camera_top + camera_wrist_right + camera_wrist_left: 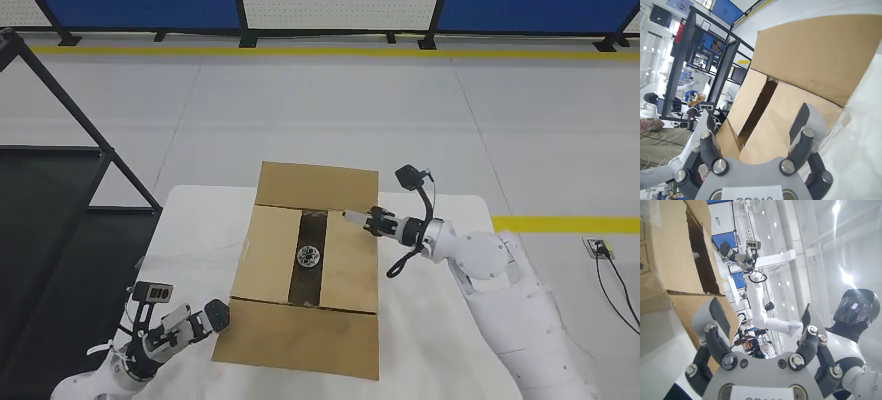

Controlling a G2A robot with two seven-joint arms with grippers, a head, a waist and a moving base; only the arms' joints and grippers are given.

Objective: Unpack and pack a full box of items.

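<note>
Cardboard box (268, 262) is noted at frame centre on the white table (195, 225), its inner flaps parted over a dark gap in which a round item (308, 256) is seen. Left gripper (208, 320) is held with fingers spread at lower left, just beside the box's lower-left corner. Right gripper (358, 216) is held with fingers spread at centre right, over the right flap's edge.

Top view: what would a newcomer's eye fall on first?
A cardboard box sits in the middle of the table, its flaps leaving a dark gap where a small round item shows. The open right gripper hovers over its right flap; the open left gripper is by its near left corner.
</note>
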